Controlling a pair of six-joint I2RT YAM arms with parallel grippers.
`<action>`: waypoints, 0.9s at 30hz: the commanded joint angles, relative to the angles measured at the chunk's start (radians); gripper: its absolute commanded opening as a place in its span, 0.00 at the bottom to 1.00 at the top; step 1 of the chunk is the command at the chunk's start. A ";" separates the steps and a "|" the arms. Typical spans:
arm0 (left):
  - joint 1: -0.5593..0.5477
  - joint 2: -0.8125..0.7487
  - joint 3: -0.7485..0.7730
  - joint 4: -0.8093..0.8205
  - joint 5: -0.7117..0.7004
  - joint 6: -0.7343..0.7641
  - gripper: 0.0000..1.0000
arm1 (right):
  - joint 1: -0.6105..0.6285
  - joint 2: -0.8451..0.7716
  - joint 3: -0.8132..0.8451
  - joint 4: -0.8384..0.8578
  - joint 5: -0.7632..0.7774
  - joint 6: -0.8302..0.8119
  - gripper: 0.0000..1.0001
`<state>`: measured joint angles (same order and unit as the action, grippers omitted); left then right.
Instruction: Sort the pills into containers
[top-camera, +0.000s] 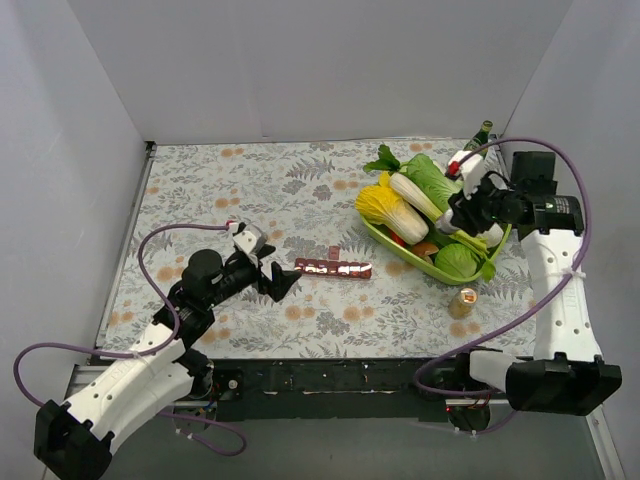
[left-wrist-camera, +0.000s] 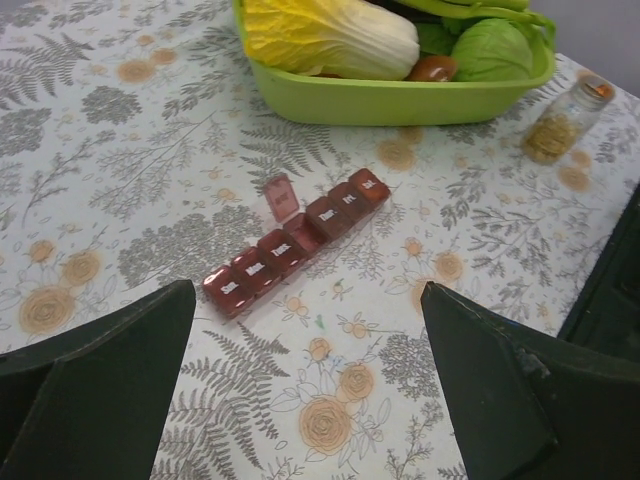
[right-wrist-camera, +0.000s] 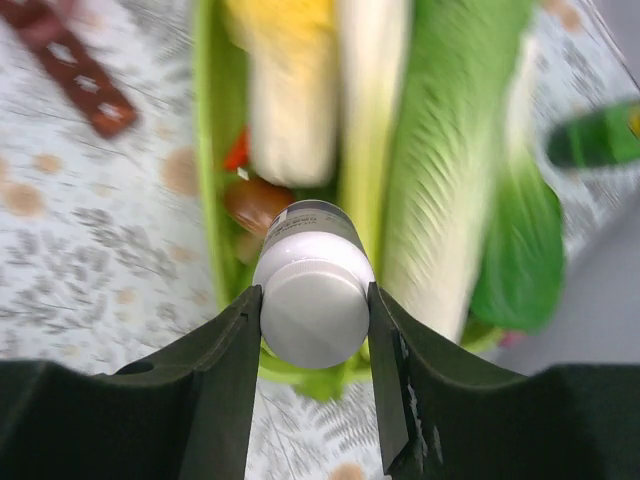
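From above, the left gripper (top-camera: 277, 281) is held well above the table (top-camera: 200, 190), just beside the left end of the containers (top-camera: 333, 268) — a dark red strip in the middle. The right gripper (top-camera: 457, 217) hangs over the green tray (top-camera: 400, 254) of vegetables. A small jar (top-camera: 463, 302) stands near the tray.

The left wrist camera shows the left fingers (left-wrist-camera: 100, 380) wide apart, holding nothing. The containers lie ahead between them, with one lid (left-wrist-camera: 282, 195) up.

The right wrist camera shows the right jaws squeezing a white bottle (right-wrist-camera: 313, 300) from both sides — above the tray's edge. The containers are well apart from it.
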<state>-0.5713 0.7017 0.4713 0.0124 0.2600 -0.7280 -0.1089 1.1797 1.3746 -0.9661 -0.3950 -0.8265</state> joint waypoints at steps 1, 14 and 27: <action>0.004 -0.031 -0.028 0.061 0.203 -0.013 0.98 | 0.217 0.004 0.015 0.006 -0.250 0.141 0.13; -0.007 -0.125 -0.089 0.169 0.324 -0.195 0.98 | 0.629 0.218 -0.189 0.318 -0.640 0.305 0.13; -0.162 -0.058 -0.105 0.213 0.127 -0.263 0.98 | 0.646 0.166 -0.367 0.555 -0.623 0.498 0.13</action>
<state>-0.6510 0.6182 0.3653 0.2146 0.5091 -0.9863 0.5407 1.4040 1.0363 -0.5247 -0.9939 -0.4164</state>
